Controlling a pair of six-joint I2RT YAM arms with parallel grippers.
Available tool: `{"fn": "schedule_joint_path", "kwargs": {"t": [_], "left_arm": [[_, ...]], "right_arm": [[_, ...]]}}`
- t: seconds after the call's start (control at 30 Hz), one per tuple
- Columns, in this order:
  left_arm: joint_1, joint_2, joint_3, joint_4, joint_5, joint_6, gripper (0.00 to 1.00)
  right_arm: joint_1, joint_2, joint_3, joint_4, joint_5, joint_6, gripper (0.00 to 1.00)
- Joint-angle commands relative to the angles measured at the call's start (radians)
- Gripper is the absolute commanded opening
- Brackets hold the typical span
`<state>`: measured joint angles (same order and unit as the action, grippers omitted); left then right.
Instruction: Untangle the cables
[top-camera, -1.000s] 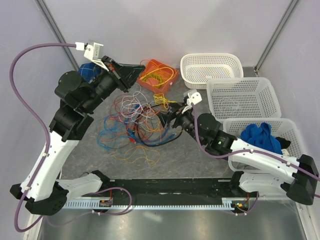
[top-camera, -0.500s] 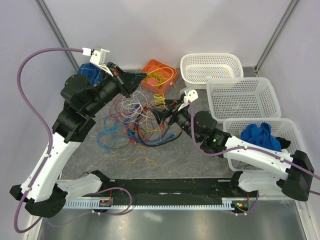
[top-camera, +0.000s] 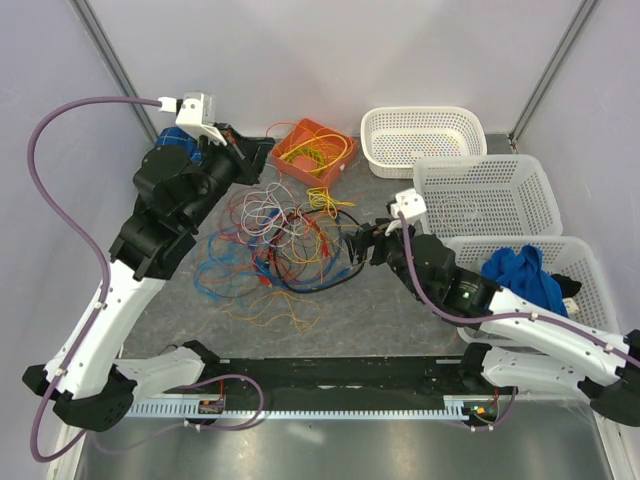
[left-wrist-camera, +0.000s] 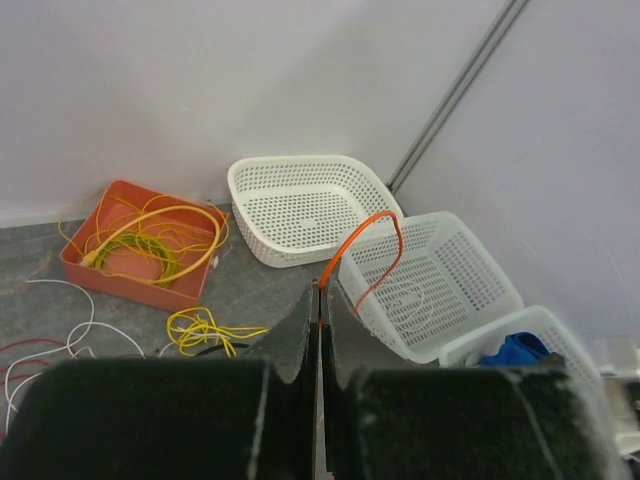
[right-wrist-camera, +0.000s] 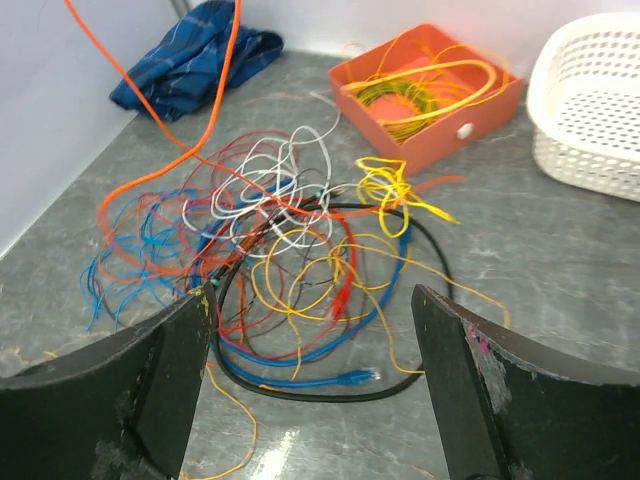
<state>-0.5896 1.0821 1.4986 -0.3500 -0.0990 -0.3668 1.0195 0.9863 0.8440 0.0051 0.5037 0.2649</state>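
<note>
The cables (top-camera: 280, 245) lie in a loose tangle of red, blue, white, yellow, orange and black wires on the grey table. My left gripper (top-camera: 255, 155) is raised at the back left, above the tangle's far edge. It is shut on a thin orange cable (left-wrist-camera: 365, 225) that loops out from its fingertips. In the right wrist view this orange cable (right-wrist-camera: 222, 90) hangs down into the tangle (right-wrist-camera: 290, 230). My right gripper (top-camera: 365, 240) is open and empty at the tangle's right edge, jaws wide apart (right-wrist-camera: 310, 300) over a blue and a black cable.
An orange tray (top-camera: 293, 165) with coiled yellow cables stands at the back. Three white baskets (top-camera: 420, 135) (top-camera: 485, 195) (top-camera: 575, 250) line the right side, the nearest holding a blue cloth (top-camera: 520, 272). Another blue cloth (right-wrist-camera: 195, 55) lies back left.
My right gripper has moved a little to the right and down. My left gripper has drawn back a little to the left, still holding the orange cable.
</note>
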Motion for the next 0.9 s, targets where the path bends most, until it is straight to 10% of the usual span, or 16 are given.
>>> {"fn": "schedule_joint_path", "kwargs": {"t": [0.0, 0.87], "left_arm": [[0.001, 0.019, -0.009, -0.007, -0.035, 0.042, 0.02], [-0.001, -0.027, -0.187, 0.059, 0.446, -0.041, 0.02]], "right_arm": [[0.005, -0.084, 0.024, -0.042, 0.068, -0.012, 0.87], [0.005, 0.222, 0.230, 0.340, -0.002, -0.184, 0.88]]}}
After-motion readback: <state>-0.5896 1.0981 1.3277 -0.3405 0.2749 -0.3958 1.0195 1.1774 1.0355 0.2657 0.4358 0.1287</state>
